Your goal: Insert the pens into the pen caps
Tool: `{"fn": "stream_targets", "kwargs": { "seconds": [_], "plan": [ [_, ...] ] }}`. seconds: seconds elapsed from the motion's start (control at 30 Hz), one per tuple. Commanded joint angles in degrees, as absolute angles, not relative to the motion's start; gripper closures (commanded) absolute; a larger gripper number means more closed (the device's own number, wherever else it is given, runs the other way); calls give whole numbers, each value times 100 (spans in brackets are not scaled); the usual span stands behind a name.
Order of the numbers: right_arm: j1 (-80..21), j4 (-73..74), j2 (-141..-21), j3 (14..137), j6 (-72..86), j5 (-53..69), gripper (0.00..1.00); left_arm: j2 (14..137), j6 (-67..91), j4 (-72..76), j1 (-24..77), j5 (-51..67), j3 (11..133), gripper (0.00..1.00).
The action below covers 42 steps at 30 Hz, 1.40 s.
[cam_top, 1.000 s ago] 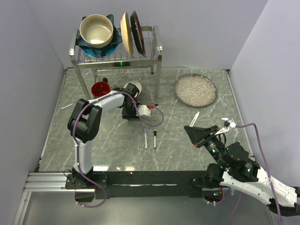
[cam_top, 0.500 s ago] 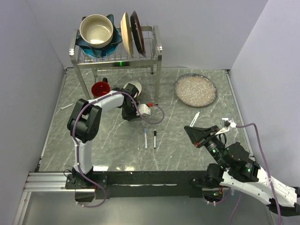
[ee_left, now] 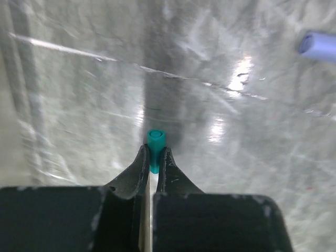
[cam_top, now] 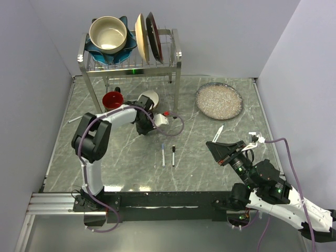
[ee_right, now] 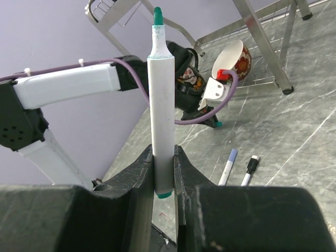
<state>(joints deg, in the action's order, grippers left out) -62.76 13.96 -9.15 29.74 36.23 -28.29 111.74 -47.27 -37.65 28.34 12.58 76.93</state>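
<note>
My left gripper (ee_left: 155,153) is shut on a small teal pen cap (ee_left: 156,138), which points away from the jaws just above the marble table; in the top view this gripper (cam_top: 144,129) is left of centre. My right gripper (ee_right: 164,157) is shut on a white pen with a teal tip (ee_right: 161,105), held upright; from above this gripper (cam_top: 213,143) and pen (cam_top: 219,130) hang at the right. A blue-ended pen (cam_top: 163,155) and a black-ended pen (cam_top: 173,155) lie side by side mid-table. The end of a pale blue cylinder (ee_left: 318,45) shows; cap or pen, I cannot tell.
A steel dish rack (cam_top: 129,59) with bowls and plates stands at the back. Under it are a red cup (cam_top: 112,100) and a patterned bowl (cam_top: 149,98). A plate of grains (cam_top: 219,101) sits at the back right. A thin white stick (cam_top: 75,119) lies at the left.
My left gripper has shut on the teal cap, and its wrist has shifted a little to the left and back. The right arm and its pen have not moved.
</note>
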Motion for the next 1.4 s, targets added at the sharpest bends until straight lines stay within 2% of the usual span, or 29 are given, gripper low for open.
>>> {"fn": "stream_targets", "kwargs": {
  "seconds": [0.0,0.1,0.3,0.4,0.47,0.63,0.67,0.77,0.83,1.13,1.37],
  "plan": [
    [-6302,1362,-914,3147,3683,-2813,100,10515,-3316,-3693,3102,1547,6883,99],
    [-6302,1380,-940,3138,3665,-2795,100,9873,-2533,-3297,3234,1512,6443,99],
    [-6302,1389,-1020,2998,3595,-2602,100,8932,-864,-3051,3401,1581,6337,99],
    [-6302,933,-1081,2734,3193,-1839,100,8204,-134,-2393,3506,2134,5996,99],
    [-6302,686,-1264,2602,3155,-1418,100,7737,593,-1392,3594,2880,5479,99],
    [-6310,-164,-1660,2164,3120,-599,100,6154,2911,1217,3630,3286,4153,99],
    [-6311,-350,-1826,2093,3120,-485,100,5778,3231,2179,3656,3287,3957,99],
    [-6311,-878,-2291,2030,3120,-89,100,5241,4260,3649,3787,2990,3271,99],
    [-6311,-1194,-2530,2056,3120,122,100,5046,4830,4120,3806,2770,2850,99],
    [-6372,-2144,-3805,2328,3278,562,100,4369,5950,5782,3867,2207,1776,99],
    [-6591,-2373,-4420,2636,3366,545,100,3894,5669,5598,3876,1925,1670,99]
  ]
}}
